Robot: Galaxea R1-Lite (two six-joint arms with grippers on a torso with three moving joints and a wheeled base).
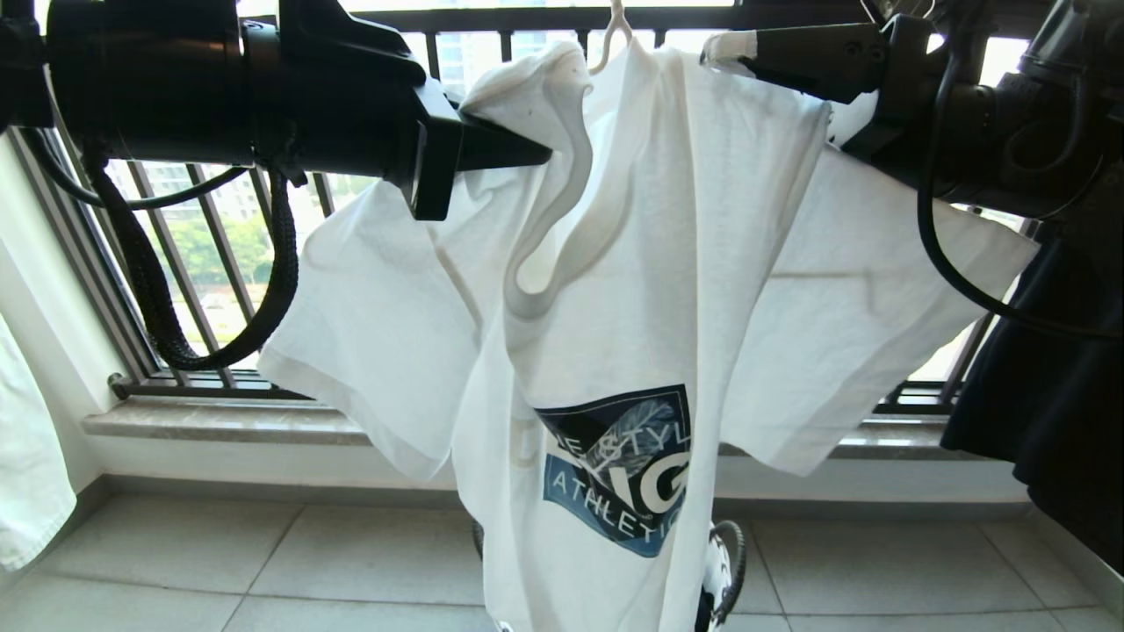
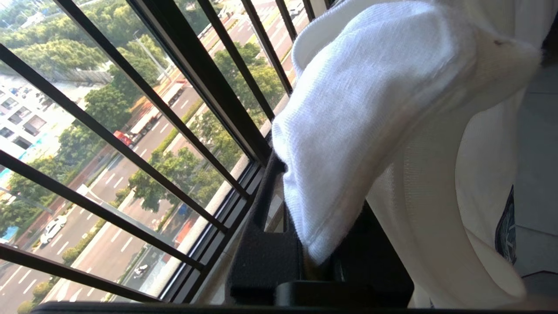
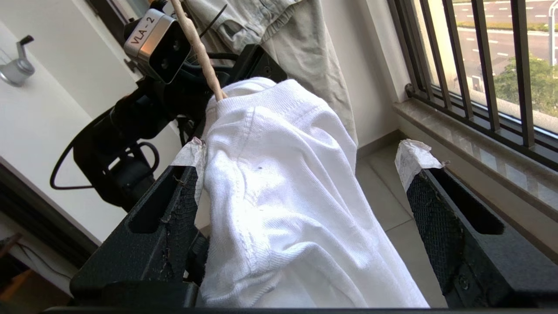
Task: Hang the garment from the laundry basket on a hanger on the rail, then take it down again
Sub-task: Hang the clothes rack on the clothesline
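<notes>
Left pincer (image 1: 518, 145) pinches white graphic-print cotton T-shirt (image 1: 615, 351) collar; right pincer (image 3: 301, 183) gaping, holding nothing.
Shirt half on thin cream rod hanger (image 1: 615, 35); left grip holds collar open, right shoulder draped loose between jaws.

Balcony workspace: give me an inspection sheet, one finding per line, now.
Surface: pale tiled floor, stone window sill above it.
Job's things: white T-shirt draped on the cream hanger; laundry basket mostly hidden behind the shirt; rail not in view.
Clutter: beige garment by the wall, dark garment at the robot's right.
Grippers: left gripper shut on the T-shirt's collar; right gripper open, straddling the shirt's shoulder.
Cables: braided black loop under the left arm; thin black cable under the right.
Surroundings: black window bars, street and trees far below.
</notes>
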